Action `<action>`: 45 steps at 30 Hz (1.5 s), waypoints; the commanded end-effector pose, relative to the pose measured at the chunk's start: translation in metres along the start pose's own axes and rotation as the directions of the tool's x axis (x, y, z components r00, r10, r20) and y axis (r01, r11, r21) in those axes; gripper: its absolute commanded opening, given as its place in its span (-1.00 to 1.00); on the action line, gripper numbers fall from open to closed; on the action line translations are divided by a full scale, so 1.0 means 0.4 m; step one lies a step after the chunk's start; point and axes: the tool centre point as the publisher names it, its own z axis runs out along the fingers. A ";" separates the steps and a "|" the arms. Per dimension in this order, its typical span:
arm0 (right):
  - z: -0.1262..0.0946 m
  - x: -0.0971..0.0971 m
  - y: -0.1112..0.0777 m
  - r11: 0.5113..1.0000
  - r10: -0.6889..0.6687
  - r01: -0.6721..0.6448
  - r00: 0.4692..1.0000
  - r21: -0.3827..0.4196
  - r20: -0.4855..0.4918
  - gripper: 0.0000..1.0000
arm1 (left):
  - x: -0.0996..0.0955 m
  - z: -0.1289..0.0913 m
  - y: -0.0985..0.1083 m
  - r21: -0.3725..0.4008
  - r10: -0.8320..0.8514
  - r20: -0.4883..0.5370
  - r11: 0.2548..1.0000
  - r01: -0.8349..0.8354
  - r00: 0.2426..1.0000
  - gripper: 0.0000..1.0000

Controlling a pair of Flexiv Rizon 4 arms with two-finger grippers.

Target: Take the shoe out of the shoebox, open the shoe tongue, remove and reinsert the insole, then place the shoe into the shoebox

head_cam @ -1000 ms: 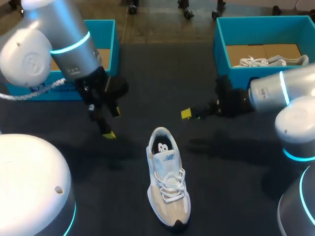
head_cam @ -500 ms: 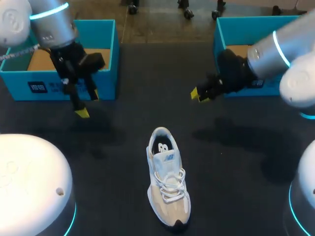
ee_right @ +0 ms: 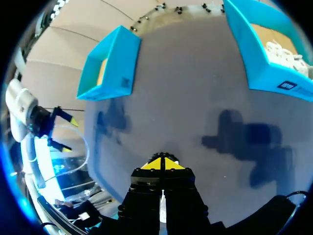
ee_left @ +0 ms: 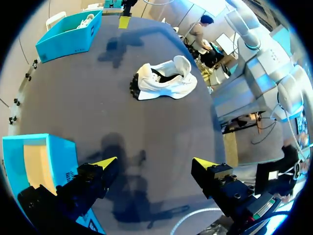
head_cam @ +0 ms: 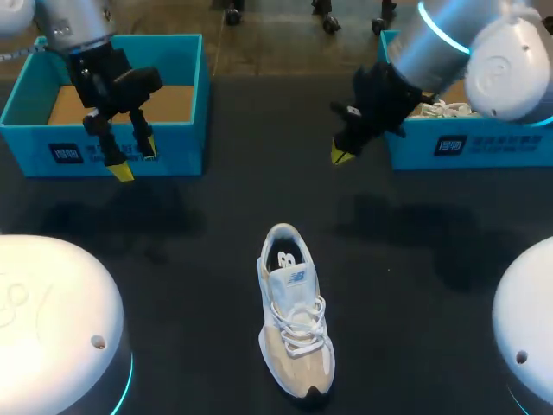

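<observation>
Two arms above the table [head_cam: 432, 294]: left hand [head_cam: 136, 161] spread empty, right hand [head_cam: 340, 155] clenched empty; sneaker [head_cam: 294, 324] stands between.

right shoebox [head_cam: 484, 149] and its shoe [head_cam: 445, 110] partly behind the right arm [head_cam: 436, 43]

Two blue shoeboxes [head_cam: 181, 147] [head_cam: 492, 147], two white shoes [head_cam: 294, 333] [head_cam: 445, 110], two robot arms [head_cam: 78, 26] [head_cam: 432, 43].

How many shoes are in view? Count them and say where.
2. One shoe lies on the table; a second shoe sits in the right box. The left arm partly hides the left box.
</observation>
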 end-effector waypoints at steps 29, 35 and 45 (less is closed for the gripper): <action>0.103 0.170 -0.157 0.968 0.177 -0.123 0.952 -0.221 0.249 -1.00 | -0.101 -0.146 0.155 -0.166 0.421 0.040 0.897 -0.409 0.906 1.00; 0.125 0.185 -0.167 0.972 0.166 -0.107 0.943 -0.209 0.290 -1.00 | -0.110 -0.147 0.159 -0.172 0.470 0.039 0.872 -0.458 0.882 1.00; 0.185 0.191 -0.312 0.963 0.212 -0.145 0.930 -0.228 0.300 -1.00 | -0.114 -0.162 0.178 -0.199 0.466 0.079 0.874 -0.444 0.881 1.00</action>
